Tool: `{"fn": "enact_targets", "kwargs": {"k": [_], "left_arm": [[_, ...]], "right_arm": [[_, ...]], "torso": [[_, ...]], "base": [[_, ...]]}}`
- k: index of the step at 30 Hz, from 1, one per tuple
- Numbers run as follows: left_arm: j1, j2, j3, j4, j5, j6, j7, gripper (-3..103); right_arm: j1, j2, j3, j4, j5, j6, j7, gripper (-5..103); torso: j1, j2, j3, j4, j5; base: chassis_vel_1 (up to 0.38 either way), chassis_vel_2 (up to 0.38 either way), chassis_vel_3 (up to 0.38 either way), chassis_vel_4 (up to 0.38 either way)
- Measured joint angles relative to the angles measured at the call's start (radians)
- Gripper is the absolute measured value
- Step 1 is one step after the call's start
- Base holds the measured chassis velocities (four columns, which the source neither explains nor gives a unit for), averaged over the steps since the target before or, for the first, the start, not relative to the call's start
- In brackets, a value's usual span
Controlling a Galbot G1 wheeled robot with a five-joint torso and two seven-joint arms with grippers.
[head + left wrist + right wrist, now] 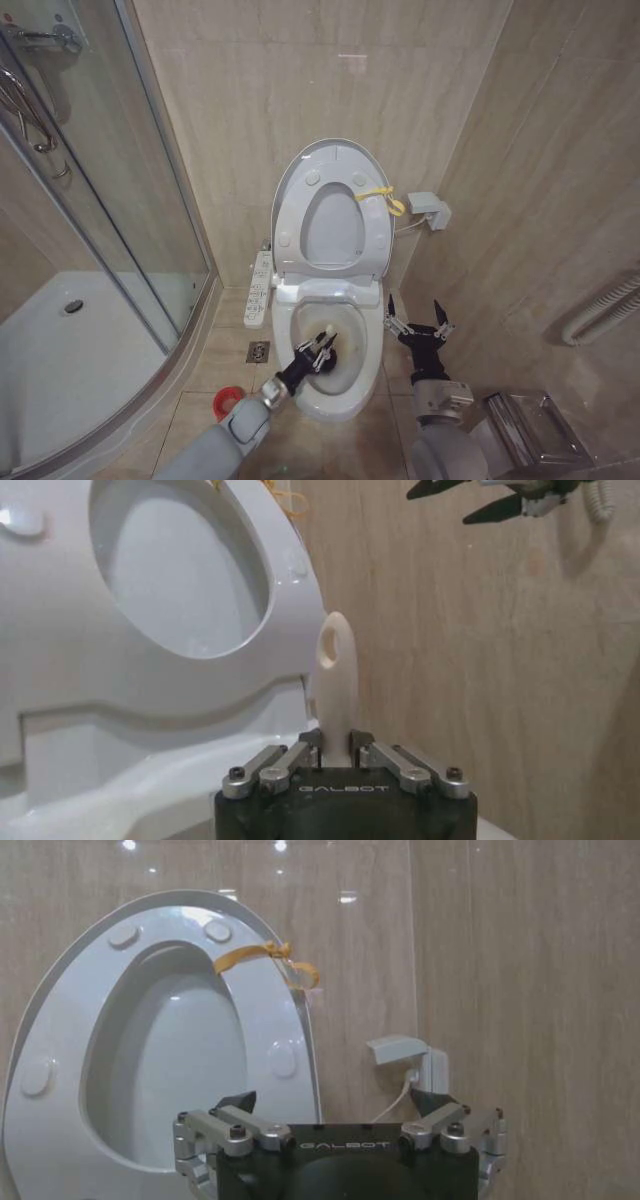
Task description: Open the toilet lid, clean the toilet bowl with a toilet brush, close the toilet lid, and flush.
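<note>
Nearest, beige floor tiles (330, 440) carry a red cup holder (228, 401) at 7 o'clock of the toilet bowl (335, 400) and a floor drain (258, 351) beyond it, with a metal toilet-paper holder at the bowl's 4 o'clock. Left gripper (318, 352) reaches over the bowl from its 7 o'clock side, fingers (305, 751) pinching the white handle of the toilet brush (335, 682). The handle, with a hole near its free end, rises away from the wrist in the left wrist view; in the head view the brush extends from the gripper toward the bowl's centre, its head not clearly visible. Right gripper (418, 324) hovers at 3 o'clock of the bowl, just outside the rim, fingers (235, 1104) spread wide and holding nothing. Control panel (259, 290) runs along the bowl's 10 o'clock side. Toilet lid (332, 152) stands raised at 12 o'clock against the beige tiled wall (250, 100), seat folded up against it, a yellow strap (381, 197) at its rim. Wall outlet (430, 209) sits at 3 o'clock of the lid. Glass shower enclosure (90, 230) occupies the room's 9 o'clock side.
</note>
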Motion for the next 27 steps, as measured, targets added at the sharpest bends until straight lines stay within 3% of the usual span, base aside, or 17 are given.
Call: {"fn": "enact_targets", "kwargs": {"k": [13, 22, 27], "left_arm": [[0.047, 0.040, -0.047, -0.021, -0.009, -0.034, 0.054, 18], [-0.014, -0.057, -0.149, -0.025, -0.064, -0.055, 0.124, 18], [-0.058, -0.106, -0.150, 0.016, -0.066, -0.056, 0.130, 18]], "right_arm": [[0.000, 0.000, 0.000, 0.000, 0.000, 0.000, 0.000, 100], [0.000, 0.000, 0.000, 0.000, 0.000, 0.000, 0.000, 100], [0.000, 0.000, 0.000, 0.000, 0.000, 0.000, 0.000, 100]], "torso": [[0.000, 0.000, 0.000, 0.0000, 0.0000], [0.000, 0.000, 0.000, 0.0000, 0.0003], [0.000, 0.000, 0.000, 0.0000, 0.0003]], "base": [[0.000, 0.000, 0.000, 0.000], [0.000, 0.000, 0.000, 0.000], [0.000, 0.000, 0.000, 0.000]]}}
